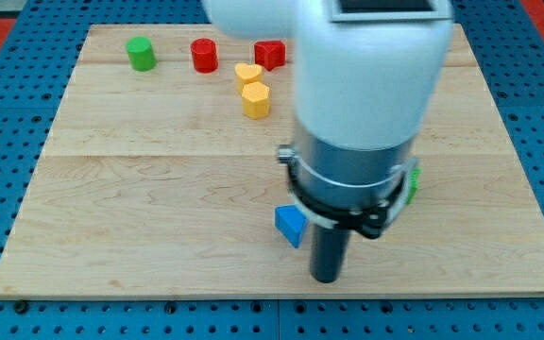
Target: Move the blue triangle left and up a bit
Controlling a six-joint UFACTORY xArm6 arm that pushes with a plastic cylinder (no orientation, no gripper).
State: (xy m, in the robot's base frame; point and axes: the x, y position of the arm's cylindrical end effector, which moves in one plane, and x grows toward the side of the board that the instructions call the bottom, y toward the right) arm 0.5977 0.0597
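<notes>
The blue triangle (pixel 290 225) lies on the wooden board (pixel 159 189), low and a little right of the middle. My tip (pixel 326 279) rests on the board just to the right of and below the blue triangle, very near it; contact cannot be told. The arm's white and grey body hides the board above and to the right of the tip.
A green cylinder (pixel 141 54), a red cylinder (pixel 204 55) and a red block (pixel 270 54) stand along the view's top. Two yellow blocks (pixel 247 75) (pixel 256 99) sit below them. A green block (pixel 412 183) peeks out at the arm's right.
</notes>
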